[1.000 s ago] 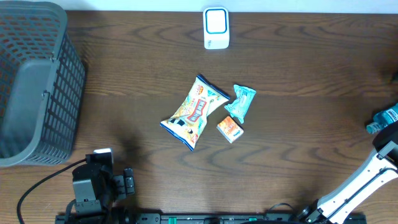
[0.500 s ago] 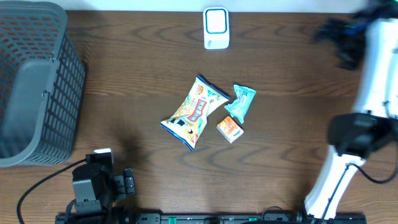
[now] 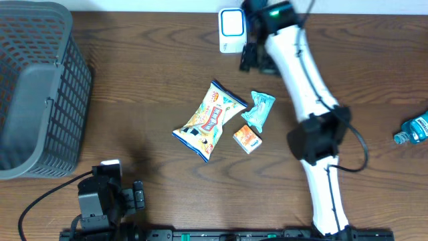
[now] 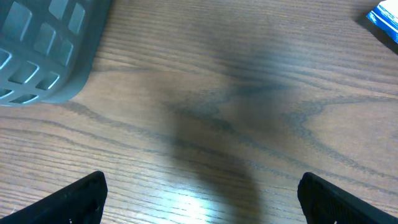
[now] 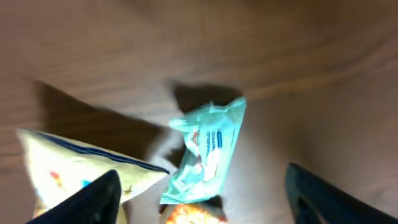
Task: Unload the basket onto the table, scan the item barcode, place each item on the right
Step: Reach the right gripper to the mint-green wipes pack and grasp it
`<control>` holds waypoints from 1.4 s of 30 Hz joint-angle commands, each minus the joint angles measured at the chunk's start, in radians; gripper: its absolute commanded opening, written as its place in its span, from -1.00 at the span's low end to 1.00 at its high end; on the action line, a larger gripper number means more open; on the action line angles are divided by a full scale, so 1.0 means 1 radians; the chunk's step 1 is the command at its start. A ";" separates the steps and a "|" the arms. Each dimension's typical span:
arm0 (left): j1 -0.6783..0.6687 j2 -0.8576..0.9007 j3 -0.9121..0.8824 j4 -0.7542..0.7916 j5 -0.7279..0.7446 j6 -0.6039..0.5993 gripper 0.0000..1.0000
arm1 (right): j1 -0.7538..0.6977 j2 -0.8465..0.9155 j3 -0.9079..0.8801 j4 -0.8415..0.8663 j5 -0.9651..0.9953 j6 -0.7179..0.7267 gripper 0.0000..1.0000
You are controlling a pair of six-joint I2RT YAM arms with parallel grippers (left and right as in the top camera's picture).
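Only overhead shows the bottle; left tool and right tool both gape empty.

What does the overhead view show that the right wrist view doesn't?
Only overhead: the gray basket, the white scanner and the water bottle. Only right wrist: its own fingers spread apart, plus the print on the teal packet up close. Both: that teal packet, the yellow snack bag and the orange packet.
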 commanded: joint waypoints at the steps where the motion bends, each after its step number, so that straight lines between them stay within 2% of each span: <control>1: -0.003 -0.001 0.000 -0.002 -0.005 0.009 0.96 | 0.037 0.052 0.001 -0.029 0.046 0.131 0.56; 5: -0.003 -0.001 0.000 -0.002 -0.005 0.009 0.96 | 0.066 0.109 0.000 -0.047 0.085 0.211 0.57; 12: -0.003 -0.001 0.000 -0.002 -0.005 0.009 0.96 | 0.057 0.200 -0.005 -0.047 -0.010 0.265 0.33; 23: -0.003 -0.001 0.000 -0.002 -0.005 0.009 0.96 | 0.057 0.209 -0.150 -0.047 0.006 0.322 0.05; 25: -0.003 -0.001 0.000 -0.002 -0.005 0.009 0.96 | 0.057 0.209 -0.177 -0.047 0.010 0.338 -0.07; 29: -0.003 -0.001 0.000 -0.002 -0.005 0.009 0.96 | 0.055 0.209 -0.202 -0.030 -0.001 0.365 -0.54; 33: -0.003 -0.001 0.000 -0.002 -0.005 0.009 0.96 | 0.045 0.198 -0.151 -0.021 -0.063 0.330 -0.97; 42: -0.003 -0.001 0.000 -0.002 -0.005 0.009 0.96 | 0.012 0.064 0.035 -0.031 -0.204 0.165 -0.97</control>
